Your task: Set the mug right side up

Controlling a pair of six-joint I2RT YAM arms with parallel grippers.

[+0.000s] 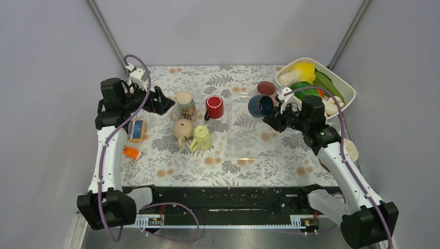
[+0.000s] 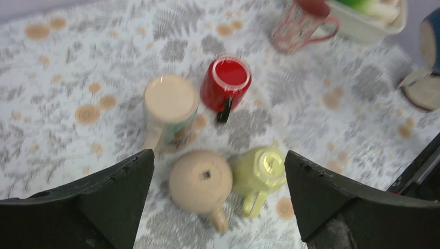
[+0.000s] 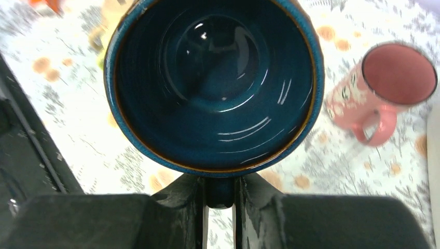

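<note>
The right claw (image 3: pixel 220 196) is clamped on the handle of the dark blue mug (image 3: pixel 215 85), mouth turned upward over the right half of the desk (image 1: pixel 244 155), so setting it down and releasing looks next, while the left claw (image 2: pixel 215 161) gapes idle.

Blue mug (image 3: pixel 215 88), mouth toward the camera, handle pinched in the right tool (image 3: pixel 220 199); pink mug (image 3: pixel 386 96) nearby, apart.

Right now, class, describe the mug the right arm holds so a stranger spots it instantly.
Start at the white vegetable basket in the far right corner. Left of it is a pink mug, then nearer, the blue mug. It alone is dark blue, handle pinched by the right fingers.
</note>
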